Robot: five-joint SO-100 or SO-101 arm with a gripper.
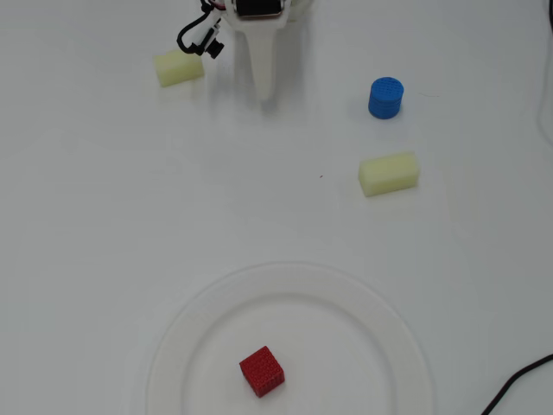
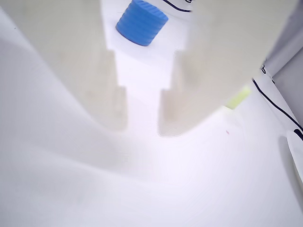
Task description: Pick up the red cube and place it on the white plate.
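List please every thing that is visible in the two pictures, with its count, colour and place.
cube: 1, red, on the plate, left of its centre in the overhead view
plate: 1, white, bottom middle of the overhead view
cylinder: 1, blue, upper right, upright
blocks: 2, pale yellow, one upper left beside the arm, one just below the cylinder
cable: 1, black, bottom right corner
table: 1, white, under everything
gripper: 1, white, top middle of the overhead view, empty, small gap between its fingers in the wrist view
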